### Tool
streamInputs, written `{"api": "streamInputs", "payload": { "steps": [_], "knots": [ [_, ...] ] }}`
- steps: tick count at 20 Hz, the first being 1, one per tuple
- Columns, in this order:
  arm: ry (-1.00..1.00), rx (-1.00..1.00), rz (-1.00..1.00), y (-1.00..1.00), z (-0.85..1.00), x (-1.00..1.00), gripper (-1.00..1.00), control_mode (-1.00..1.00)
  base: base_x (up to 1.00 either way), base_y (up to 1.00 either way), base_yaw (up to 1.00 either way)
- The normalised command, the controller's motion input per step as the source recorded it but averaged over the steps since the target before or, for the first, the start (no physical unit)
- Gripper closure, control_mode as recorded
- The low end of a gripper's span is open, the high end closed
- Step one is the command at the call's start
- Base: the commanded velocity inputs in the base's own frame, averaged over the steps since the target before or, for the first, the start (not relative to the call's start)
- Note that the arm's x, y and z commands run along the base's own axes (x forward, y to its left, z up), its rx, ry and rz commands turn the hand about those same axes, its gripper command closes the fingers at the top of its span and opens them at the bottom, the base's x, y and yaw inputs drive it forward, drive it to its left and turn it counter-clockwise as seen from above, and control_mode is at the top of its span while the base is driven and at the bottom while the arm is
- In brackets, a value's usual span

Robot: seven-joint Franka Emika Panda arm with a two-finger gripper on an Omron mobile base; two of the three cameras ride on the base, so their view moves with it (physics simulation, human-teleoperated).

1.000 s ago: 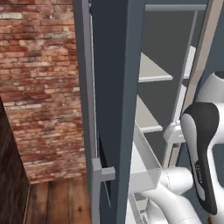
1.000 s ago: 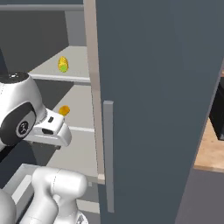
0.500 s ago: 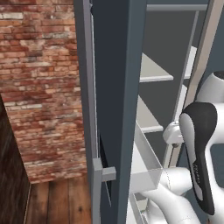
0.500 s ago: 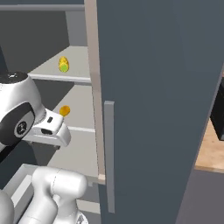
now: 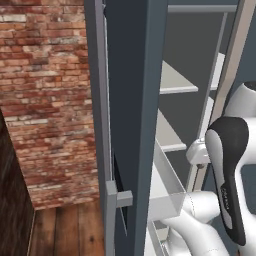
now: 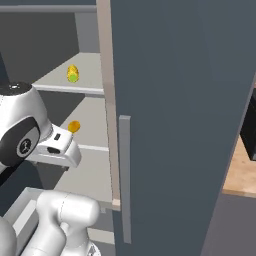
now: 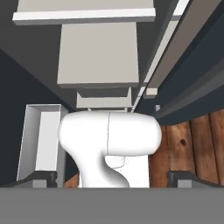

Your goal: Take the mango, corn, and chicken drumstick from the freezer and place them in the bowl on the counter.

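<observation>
The freezer [image 6: 175, 100] stands open, its slate-grey door and bar handle [image 6: 125, 175] close in front of me. The corn [image 6: 73, 73] lies on an upper inner shelf. Below it, the mango [image 6: 74, 126] sits on the middle shelf [image 6: 92, 165]. My gripper [image 7: 114, 178] points down over the white drawer [image 7: 41, 140] and the floor, and is open with nothing between its fingertips [image 7: 41, 177]. In the right base view my hand [image 6: 55, 147] hangs left of the mango and slightly lower, apart from it. The chicken drumstick and the bowl are out of view. A strip of the counter [image 6: 242, 172] shows at far right.
The freezer's left door edge [image 5: 135, 100] and its handle [image 5: 112, 200] rise close to my arm [image 5: 230, 175]. A brick wall [image 5: 50, 100] and wooden floor [image 5: 65, 230] lie to the left. A black toaster oven [image 6: 250, 135] stands on the counter.
My arm's upper joint has dipped very slightly. The corn, the mango and the door have not moved.
</observation>
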Motion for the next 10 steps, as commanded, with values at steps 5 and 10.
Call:
{"api": "streamInputs", "payload": {
  "steps": [5,10],
  "knots": [
    [-0.14,0.00,0.21,0.06,-0.19,0.02,-1.00,-1.00,0.00,0.00,0.00],
    [-0.16,0.03,0.26,0.05,-0.08,0.39,-1.00,-1.00,0.00,0.00,0.00]
  ]
}}
